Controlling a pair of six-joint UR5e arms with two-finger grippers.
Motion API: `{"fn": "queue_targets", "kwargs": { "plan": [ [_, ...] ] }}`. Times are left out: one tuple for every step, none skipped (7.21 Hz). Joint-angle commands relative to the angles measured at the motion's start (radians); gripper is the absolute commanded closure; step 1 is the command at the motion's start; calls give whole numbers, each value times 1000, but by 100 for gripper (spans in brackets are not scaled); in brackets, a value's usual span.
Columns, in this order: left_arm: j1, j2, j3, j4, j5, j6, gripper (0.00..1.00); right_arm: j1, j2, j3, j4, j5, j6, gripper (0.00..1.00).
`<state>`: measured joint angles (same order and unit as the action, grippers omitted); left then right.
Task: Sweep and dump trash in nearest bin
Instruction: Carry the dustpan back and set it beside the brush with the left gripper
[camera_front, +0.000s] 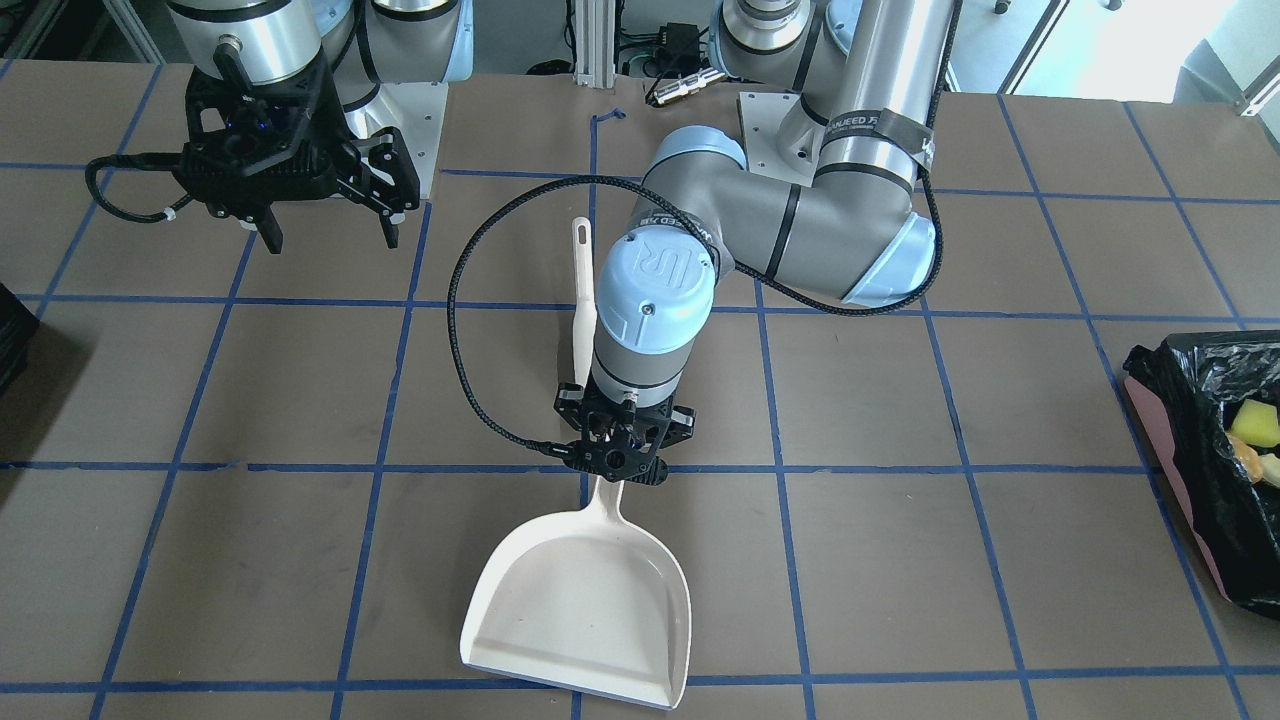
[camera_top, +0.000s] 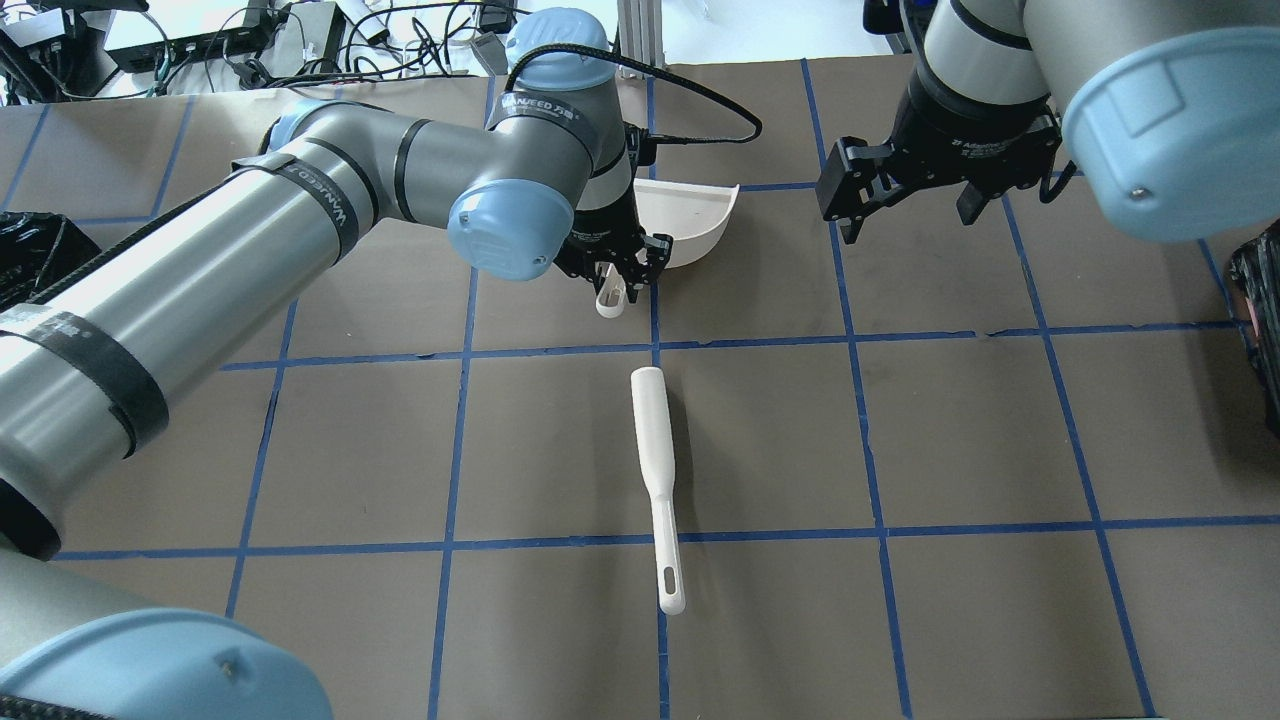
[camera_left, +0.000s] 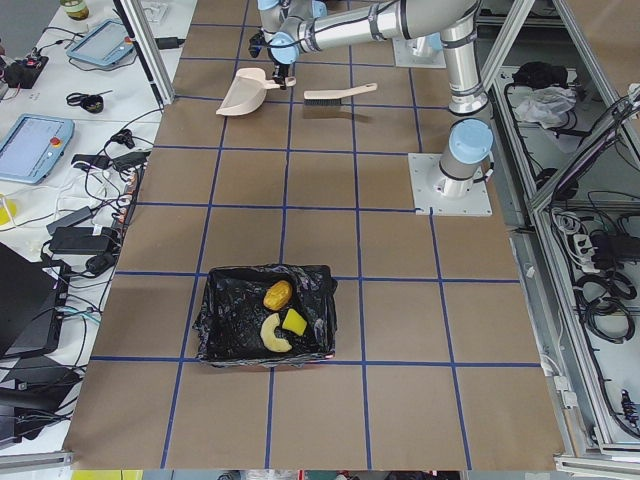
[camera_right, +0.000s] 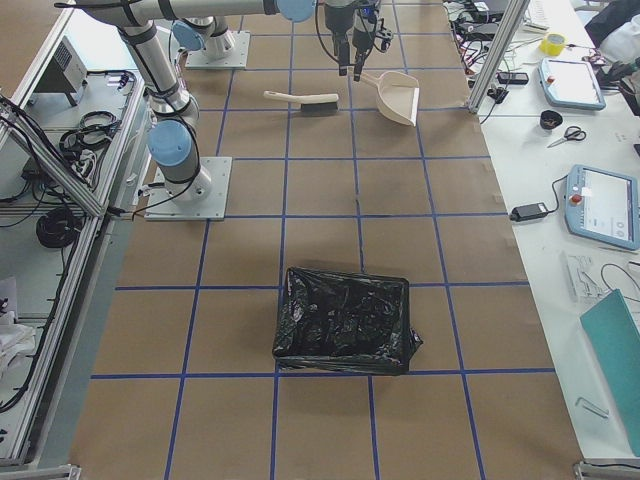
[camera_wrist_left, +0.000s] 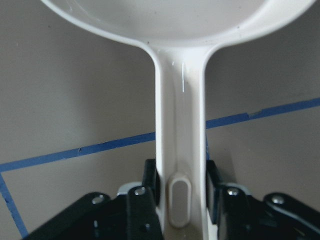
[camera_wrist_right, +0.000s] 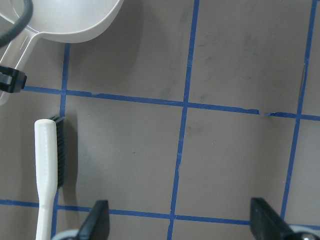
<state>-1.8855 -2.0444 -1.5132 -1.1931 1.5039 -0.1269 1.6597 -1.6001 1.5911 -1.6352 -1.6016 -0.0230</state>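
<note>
Left gripper (camera_front: 616, 462) clamped near handle end of white plastic dustpan (camera_front: 580, 600), pan looks empty; right gripper (camera_front: 331, 238) wide, empty. Pink-sided bin with black bag liner (camera_front: 1185, 460) well apart, toward robot's left. Risk: end-of-handle grip lets pan pivot, sag mid-carry

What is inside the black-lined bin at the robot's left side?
In the bin lie three pieces: a brownish-yellow lump, a yellow block and a pale crescent. The crinkled bag's folds hide anything beneath them.
</note>
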Motion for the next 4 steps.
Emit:
{"fn": "queue_targets", "kwargs": {
  "plan": [
    [-17,1,-7,10,-2,-26,100,0,-1,1,0,2,0,0],
    [-21,-2,-12,7,-2,-31,100,0,0,1,0,0,0,0],
    [-21,-3,-12,7,-4,-64,100,0,0,3,0,-1,0,0],
    [-24,-3,-12,7,-4,-92,100,2,0,3,0,0,0,0]
  ]
}}
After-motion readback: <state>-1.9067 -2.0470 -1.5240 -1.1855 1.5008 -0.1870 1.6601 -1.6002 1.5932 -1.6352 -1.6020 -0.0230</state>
